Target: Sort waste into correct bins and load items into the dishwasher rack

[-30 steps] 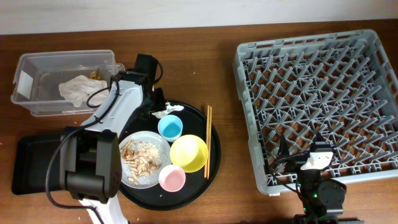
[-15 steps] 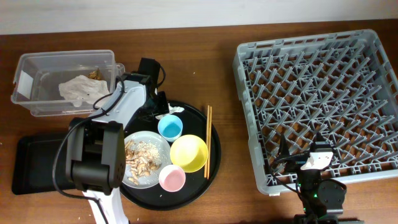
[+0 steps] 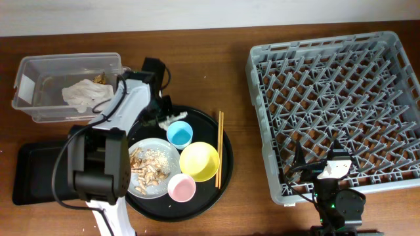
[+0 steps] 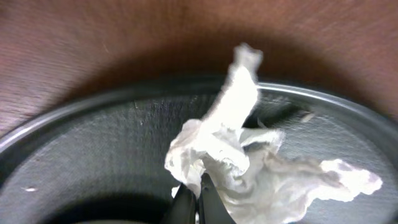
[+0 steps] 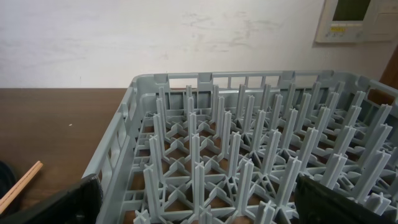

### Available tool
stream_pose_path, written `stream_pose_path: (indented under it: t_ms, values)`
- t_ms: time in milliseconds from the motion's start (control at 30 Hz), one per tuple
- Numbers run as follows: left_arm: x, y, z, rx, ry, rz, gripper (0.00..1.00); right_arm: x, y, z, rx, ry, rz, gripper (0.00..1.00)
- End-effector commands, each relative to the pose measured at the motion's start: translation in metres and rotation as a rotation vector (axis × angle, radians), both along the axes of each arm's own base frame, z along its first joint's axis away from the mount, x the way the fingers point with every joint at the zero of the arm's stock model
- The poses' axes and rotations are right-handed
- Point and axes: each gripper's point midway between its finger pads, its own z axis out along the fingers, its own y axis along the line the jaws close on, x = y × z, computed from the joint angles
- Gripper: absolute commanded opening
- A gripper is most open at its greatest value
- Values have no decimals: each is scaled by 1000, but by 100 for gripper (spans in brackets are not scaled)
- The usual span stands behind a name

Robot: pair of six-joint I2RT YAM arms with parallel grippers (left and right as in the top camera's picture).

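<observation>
My left gripper [image 3: 164, 118] is shut on a crumpled white napkin [image 3: 173, 118] at the back-left rim of the round black tray [image 3: 205, 124]. In the left wrist view the closed fingertips [image 4: 198, 194] pinch the napkin [image 4: 249, 168] just above the tray floor. The clear bin [image 3: 39, 113] holds another white napkin [image 3: 82, 93] and a gold wrapper [image 3: 100, 78]. The shallow black bin [image 3: 33, 174] lies in front of it. My right gripper [image 3: 319, 156] stands open over the front edge of the grey dishwasher rack [image 3: 335, 85], nothing between its fingers [image 5: 56, 205].
On the round tray sit a blue bowl [image 3: 179, 134], a yellow bowl [image 3: 199, 161], a pink bowl [image 3: 182, 188], a grey plate [image 3: 172, 156] with food scraps [image 3: 146, 165], and chopsticks [image 3: 220, 147]. The left arm reaches over the plate's left side.
The left gripper's jaws have closed onto the napkin, which has shifted slightly left toward the tray rim. The right arm has not moved.
</observation>
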Motion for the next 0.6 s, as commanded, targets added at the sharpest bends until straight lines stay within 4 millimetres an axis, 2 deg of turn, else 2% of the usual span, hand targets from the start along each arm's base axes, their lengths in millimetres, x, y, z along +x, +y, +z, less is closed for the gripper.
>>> stream_pose_path:
  t_ms: [0,67,100,133,167,233,367,500,567]
  values:
    - [31,1,86,-8,-198,-7,1,0,-3,-3,4,4,-15,99]
    - [41,14,123,55,-296,14,1,0,-3,-3,5,4,-15,99]
    - [47,28,145,121,-364,37,1,0,-3,-3,5,4,-15,99]
    - [50,36,155,162,-400,53,1,0,-3,-3,5,4,-15,99]
    - [55,52,172,240,-459,87,1,0,-3,-3,5,4,-15,99]
    - [60,80,194,362,-534,153,1,0,-3,-3,5,4,-15,99]
    - [62,124,203,480,-557,250,1,0,-3,-3,5,4,-15,99]
    - [63,172,201,505,-552,356,1,0,-3,-3,4,4,-15,99]
    - [63,196,199,512,-553,409,7,0,-3,-3,4,4,-15,99]
